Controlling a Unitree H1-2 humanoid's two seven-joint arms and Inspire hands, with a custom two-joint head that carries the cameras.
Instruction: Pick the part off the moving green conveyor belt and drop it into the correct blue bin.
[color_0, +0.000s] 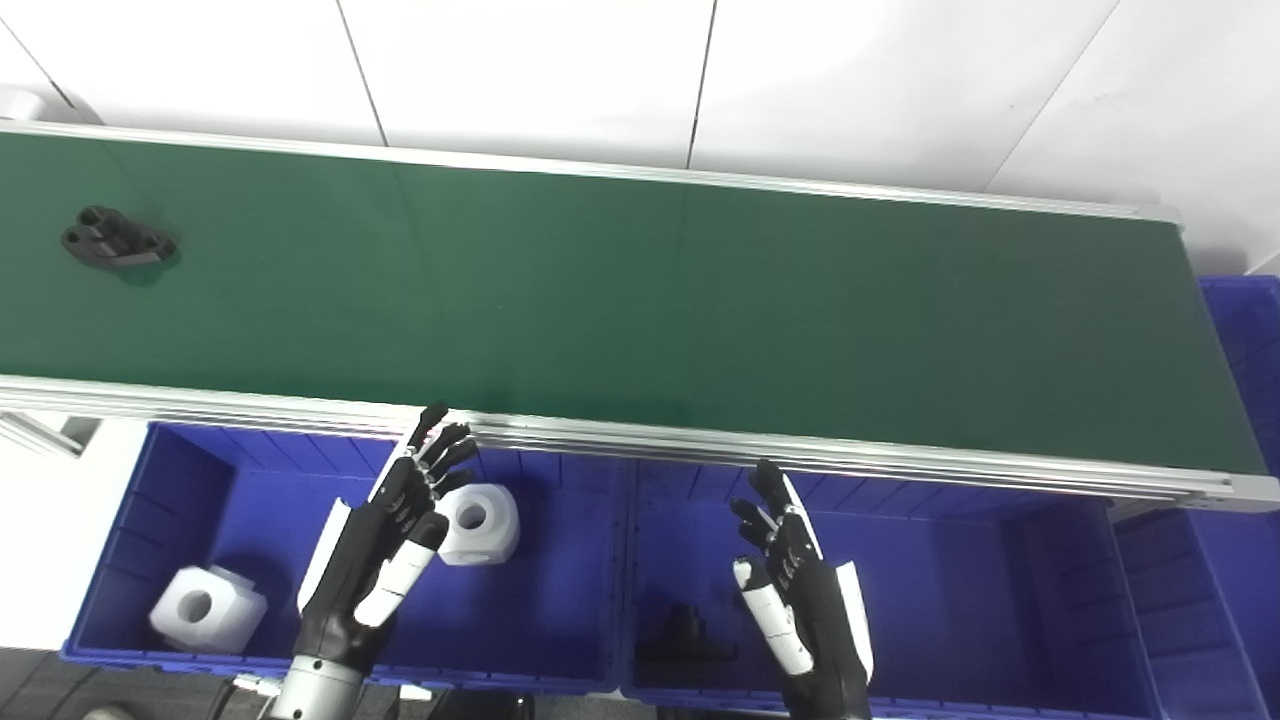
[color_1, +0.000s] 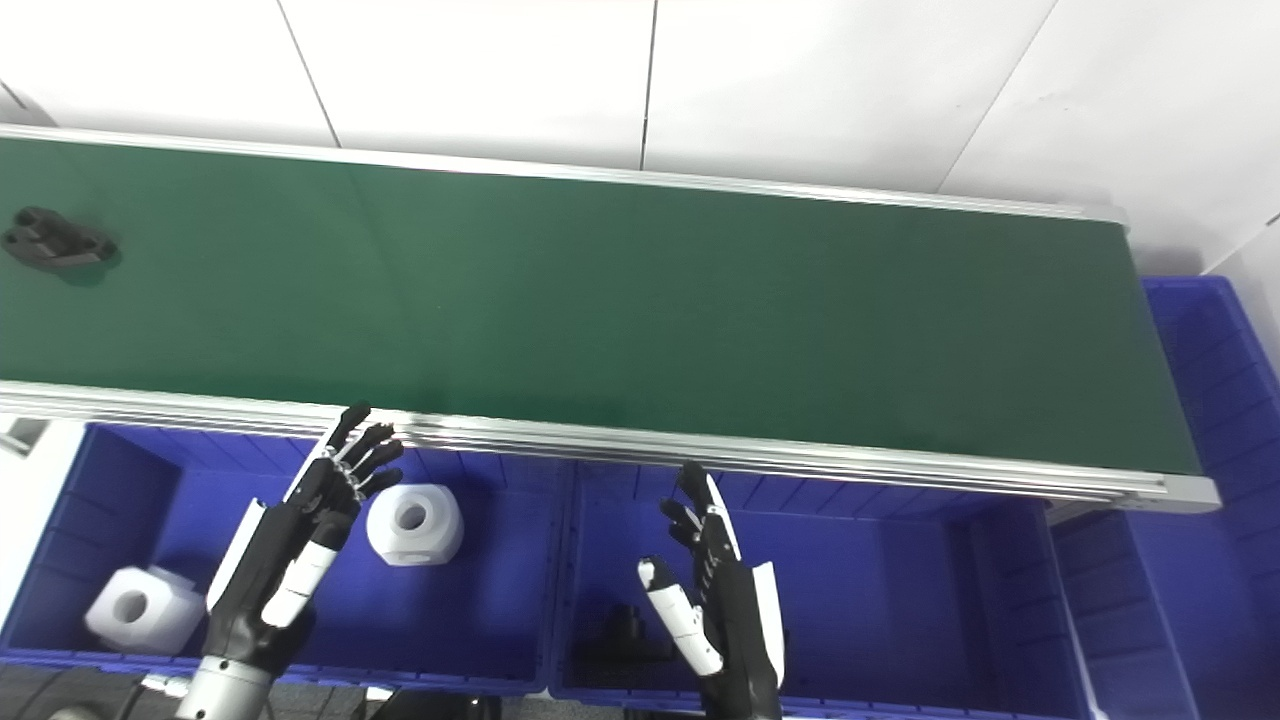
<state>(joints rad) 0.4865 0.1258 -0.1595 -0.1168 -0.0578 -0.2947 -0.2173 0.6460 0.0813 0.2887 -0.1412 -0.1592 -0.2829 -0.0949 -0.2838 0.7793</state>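
Observation:
A black bracket-like part (color_0: 117, 240) lies on the green conveyor belt (color_0: 640, 300) at its far left; it also shows in the right eye view (color_1: 55, 241). My left hand (color_0: 385, 545) is open and empty above the left blue bin (color_0: 560, 610), near the belt's front rail. My right hand (color_0: 800, 600) is open and empty above the middle blue bin (color_0: 950, 590). Both hands are far from the part.
The left bin holds two white blocks with holes (color_0: 480, 522) (color_0: 207, 607). The middle bin holds a black part (color_0: 688, 637). Another blue bin (color_0: 1245, 330) stands at the belt's right end. An aluminium rail (color_0: 700, 445) edges the belt front.

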